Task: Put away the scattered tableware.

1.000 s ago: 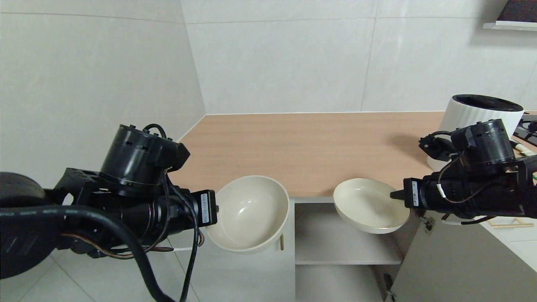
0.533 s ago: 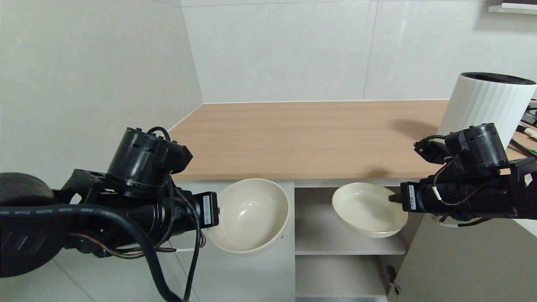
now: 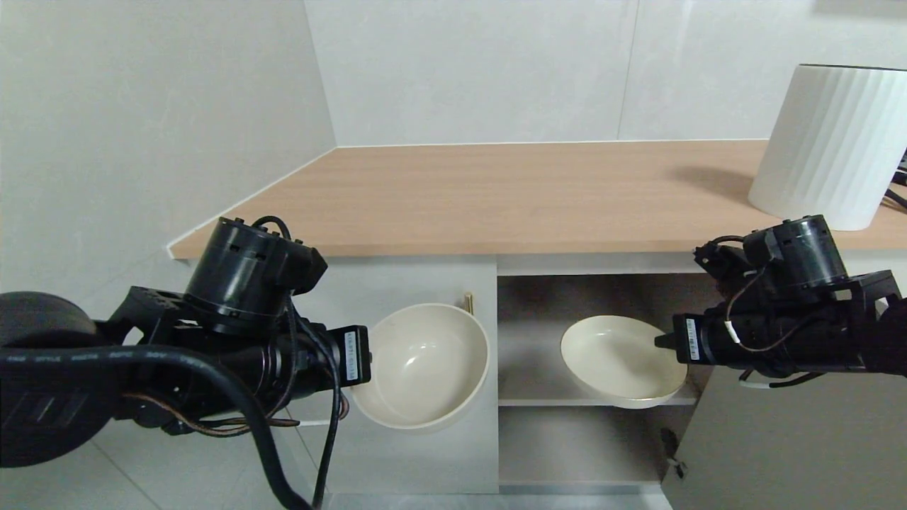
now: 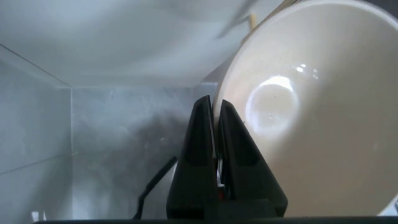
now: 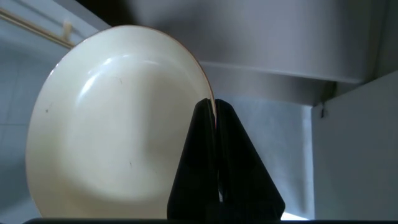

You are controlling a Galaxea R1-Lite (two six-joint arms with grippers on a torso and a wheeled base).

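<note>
The left gripper (image 3: 363, 365) pinches the rim of a deep glossy bowl (image 3: 425, 365). The right gripper (image 3: 665, 341) clamps a shallow cream dish (image 3: 620, 361).

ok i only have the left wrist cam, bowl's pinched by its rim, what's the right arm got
Observer: The right gripper is shut on the rim of a shallow cream plate.
Operator: where's that sitting
Observer: It's held in front of the open cabinet, about level with the upper shelf; whether it's inside yet I can't tell.
Operator: and mine
Observer: Your bowl hangs in front of the closed door, left of that opening.
</note>
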